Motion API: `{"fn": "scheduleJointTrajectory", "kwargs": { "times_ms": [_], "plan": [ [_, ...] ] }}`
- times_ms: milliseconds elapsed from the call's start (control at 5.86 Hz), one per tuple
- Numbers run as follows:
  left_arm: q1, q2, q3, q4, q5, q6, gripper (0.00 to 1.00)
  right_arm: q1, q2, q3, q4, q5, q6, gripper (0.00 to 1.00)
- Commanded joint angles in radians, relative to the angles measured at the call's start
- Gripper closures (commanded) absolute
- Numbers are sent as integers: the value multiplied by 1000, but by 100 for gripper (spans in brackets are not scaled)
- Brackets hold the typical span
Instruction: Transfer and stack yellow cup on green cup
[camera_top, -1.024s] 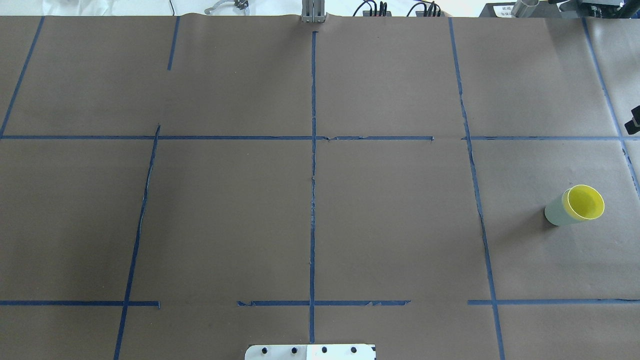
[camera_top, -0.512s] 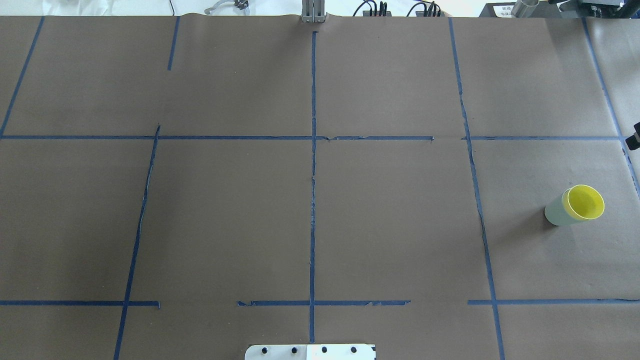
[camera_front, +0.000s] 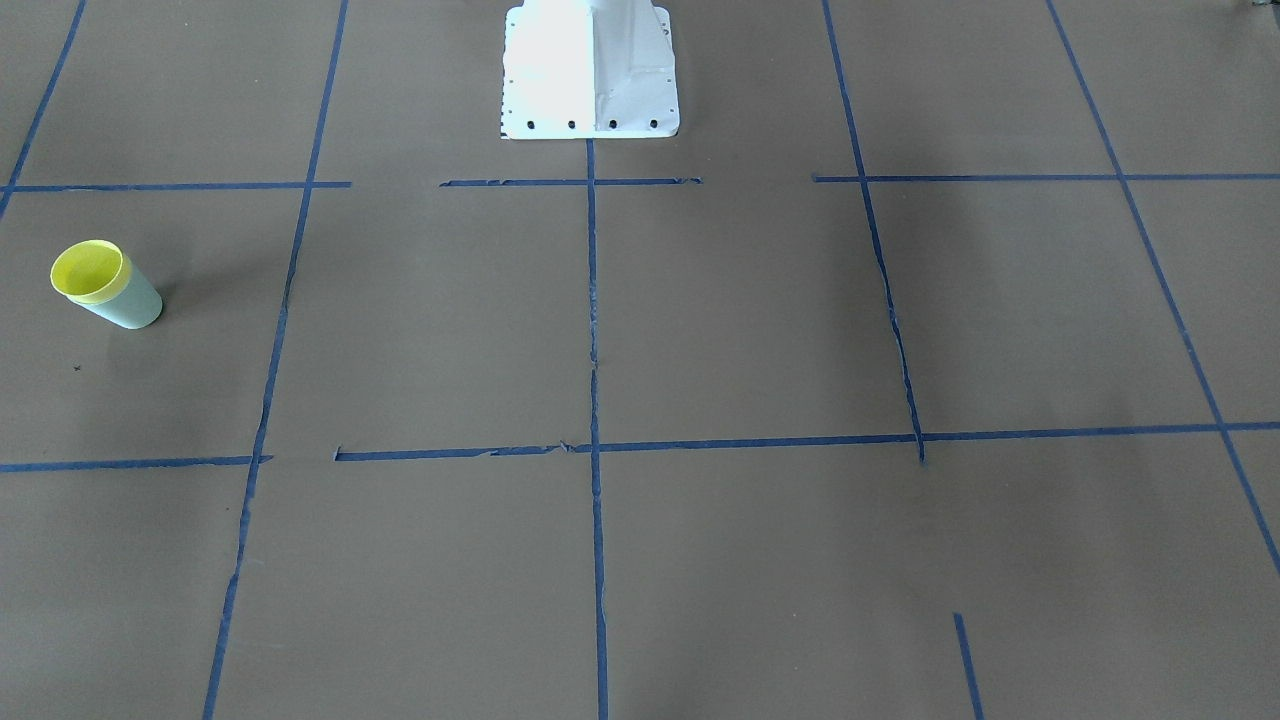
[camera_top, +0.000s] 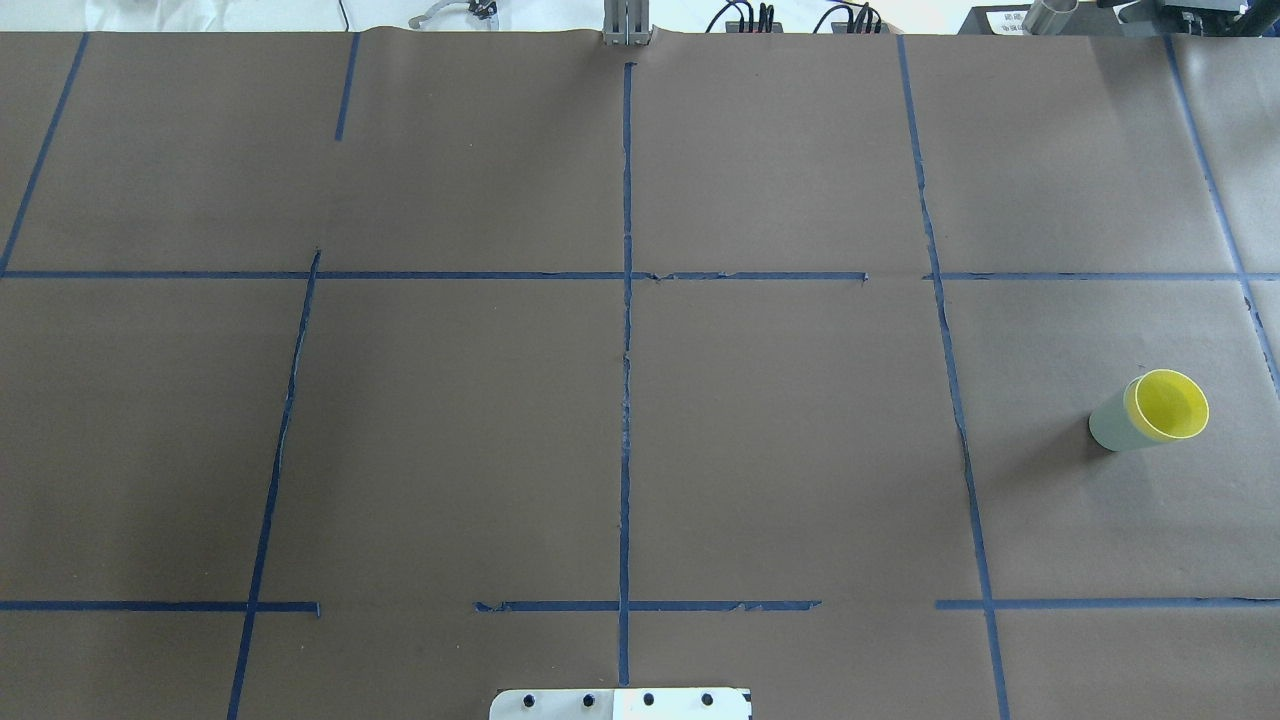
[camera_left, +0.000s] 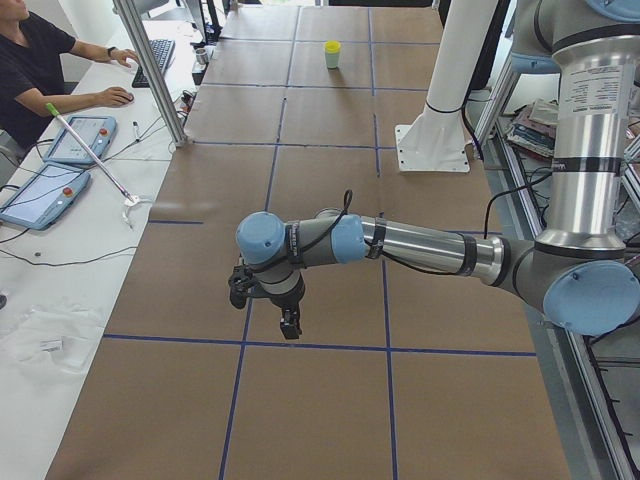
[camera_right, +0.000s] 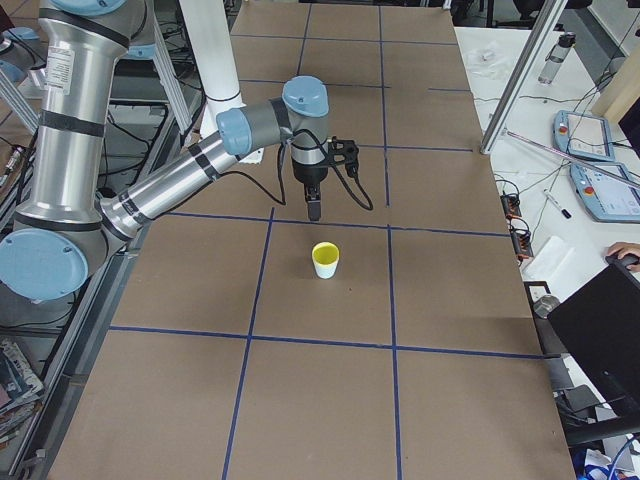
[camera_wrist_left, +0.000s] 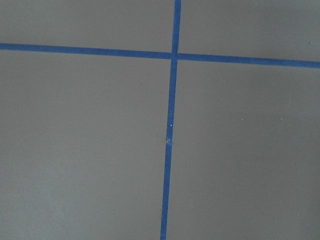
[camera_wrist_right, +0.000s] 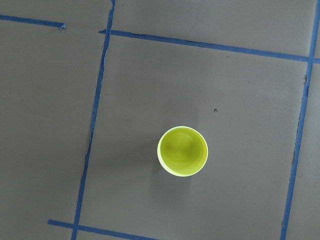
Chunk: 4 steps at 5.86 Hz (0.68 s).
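The yellow cup (camera_top: 1168, 405) sits nested inside the green cup (camera_top: 1106, 427), upright, at the table's right side. The stack also shows in the front view, yellow cup (camera_front: 88, 270) in green cup (camera_front: 137, 308), and from straight above in the right wrist view (camera_wrist_right: 182, 151). My right gripper (camera_right: 314, 210) hangs above the table a little beyond the stack, apart from it. My left gripper (camera_left: 290, 326) hovers over bare paper at the other end. Both show only in side views, so I cannot tell whether they are open or shut.
Brown paper with blue tape lines (camera_top: 627, 330) covers the table. The white robot base (camera_front: 590, 70) stands at the near middle edge. An operator (camera_left: 40, 70) sits at a side desk with tablets (camera_left: 45, 195) and a metal post (camera_left: 150, 70).
A dark part of the right arm at the overhead view's right edge slid down and then out of that view. The stacked cups have not moved.
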<state>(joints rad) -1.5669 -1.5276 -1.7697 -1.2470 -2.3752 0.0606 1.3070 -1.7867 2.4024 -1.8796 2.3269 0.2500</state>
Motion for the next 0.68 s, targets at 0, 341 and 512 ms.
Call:
{"fn": "scheduleJointTrajectory", "kwargs": {
  "times_ms": [0, 341, 512],
  "plan": [
    [2, 26, -14, -2, -40, 2, 0, -2, -5, -6, 10, -1, 0, 0],
    [-1, 39, -59, 3, -55, 1, 0, -2, 27, -35, 20, -9, -2, 0],
    [-1, 41, -68, 1, -58, -2, 0, -2, 36, -49, 31, -8, 2, 0]
  ]
}}
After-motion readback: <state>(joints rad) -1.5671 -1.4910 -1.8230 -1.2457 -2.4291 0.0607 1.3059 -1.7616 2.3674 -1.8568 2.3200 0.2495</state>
